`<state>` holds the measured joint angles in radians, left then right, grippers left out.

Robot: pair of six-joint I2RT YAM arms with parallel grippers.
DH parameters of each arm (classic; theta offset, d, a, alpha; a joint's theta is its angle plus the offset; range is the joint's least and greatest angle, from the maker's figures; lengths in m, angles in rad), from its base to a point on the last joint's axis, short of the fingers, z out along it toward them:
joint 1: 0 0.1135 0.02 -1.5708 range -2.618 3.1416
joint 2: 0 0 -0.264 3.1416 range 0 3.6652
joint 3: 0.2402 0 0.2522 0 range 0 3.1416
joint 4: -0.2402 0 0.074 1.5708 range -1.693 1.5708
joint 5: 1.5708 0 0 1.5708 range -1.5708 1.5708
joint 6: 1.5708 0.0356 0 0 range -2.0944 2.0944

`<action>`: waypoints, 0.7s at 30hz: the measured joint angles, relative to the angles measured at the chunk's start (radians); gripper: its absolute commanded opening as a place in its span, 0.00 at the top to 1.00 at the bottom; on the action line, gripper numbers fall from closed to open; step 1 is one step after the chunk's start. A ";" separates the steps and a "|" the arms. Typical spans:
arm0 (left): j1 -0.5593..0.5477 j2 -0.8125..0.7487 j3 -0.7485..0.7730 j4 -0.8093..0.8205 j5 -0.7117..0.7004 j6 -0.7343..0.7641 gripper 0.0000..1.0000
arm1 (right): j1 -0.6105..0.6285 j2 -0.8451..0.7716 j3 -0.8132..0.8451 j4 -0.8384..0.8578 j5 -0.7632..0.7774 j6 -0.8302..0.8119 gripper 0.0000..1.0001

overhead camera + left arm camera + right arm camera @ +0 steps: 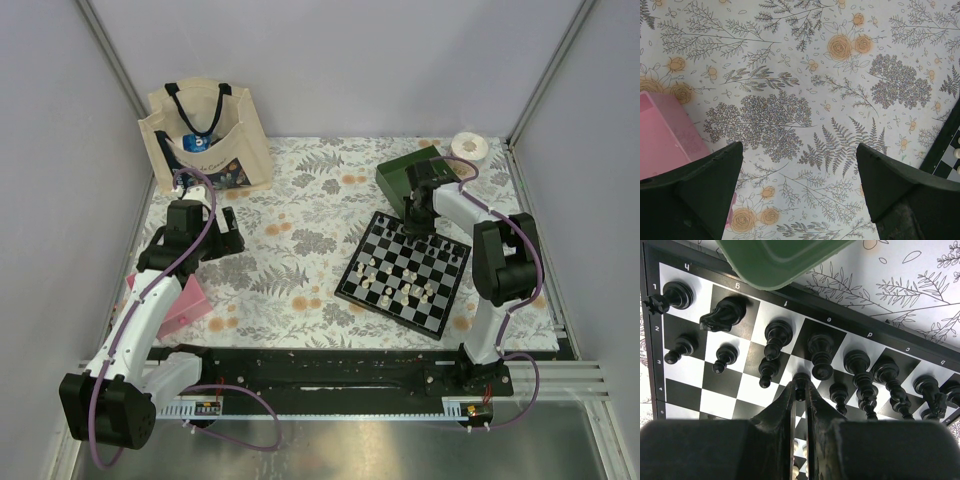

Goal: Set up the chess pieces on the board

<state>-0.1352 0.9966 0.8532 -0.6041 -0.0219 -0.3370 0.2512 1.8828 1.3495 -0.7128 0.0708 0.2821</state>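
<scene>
Board [405, 275], small black-and-white checkered square, lies skewed in top view. Right gripper [800, 387] clenched on small black chess piece [800, 378], upright, base visible just beyond fingertips. Left gripper [799, 150] spread wide.

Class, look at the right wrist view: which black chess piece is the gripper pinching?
The black pawn at the tips of the right gripper, in the second row. It alone sits between the closed jaws; all the others stand clear of them.
</scene>
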 measured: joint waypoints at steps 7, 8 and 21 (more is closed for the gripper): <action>0.000 0.000 0.000 0.000 0.000 0.000 0.01 | -0.003 0.000 -0.001 0.010 0.000 0.001 0.72; 0.000 0.000 0.000 0.000 0.000 0.000 0.01 | -0.003 0.000 -0.002 0.011 0.000 0.001 0.69; 0.000 0.000 0.000 0.000 0.003 0.000 0.01 | -0.003 -0.021 -0.011 0.005 -0.011 0.003 0.56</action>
<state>-0.1352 0.9966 0.8532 -0.6041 -0.0189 -0.3370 0.2478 1.8622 1.3384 -0.7082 0.0597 0.2852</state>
